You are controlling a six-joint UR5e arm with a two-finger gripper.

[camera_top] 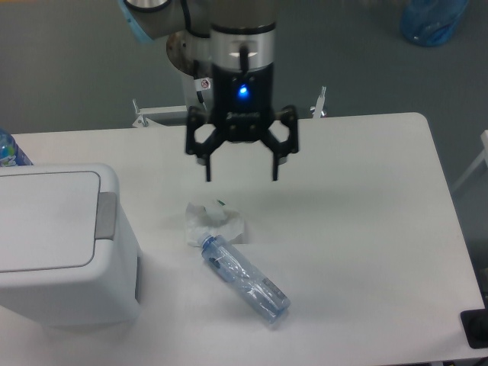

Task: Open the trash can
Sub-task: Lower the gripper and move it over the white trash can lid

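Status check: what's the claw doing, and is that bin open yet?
Gripper open, empty, above table. Bin lid shut, untouched. Tissue and bottle right of the bin.

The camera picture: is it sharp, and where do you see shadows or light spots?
Fixed camera: a bit soft and grainy overall; even light and no hard glare on the table; a faint shadow beside the trash can; a blue light glows on the open end effector; the plastic bottle shows small highlights.
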